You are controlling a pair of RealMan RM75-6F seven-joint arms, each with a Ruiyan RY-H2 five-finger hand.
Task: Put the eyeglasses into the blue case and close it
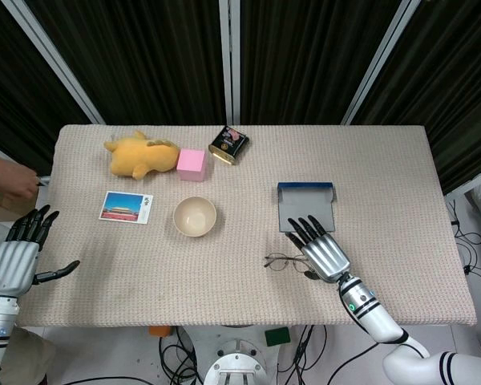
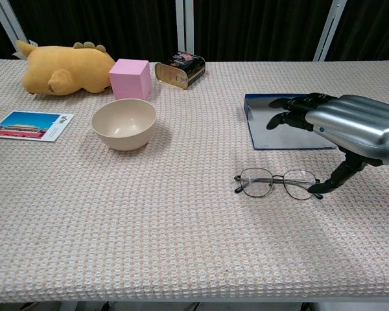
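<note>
The right hand [image 2: 350, 126], fingers spread and empty, hovers over the thin wire-framed eyeglasses [image 2: 275, 183]; the grasp comes next, calling for a pinch on the frame, then a carry to the open blue case [image 2: 282, 129].

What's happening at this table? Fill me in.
The right hand hovers over the eyeglasses, thumb down by their right end, nothing gripped yet. The glasses lie flat on the table, just in front of the blue case, which lies open. The left hand waits open at the table's left edge.
</note>
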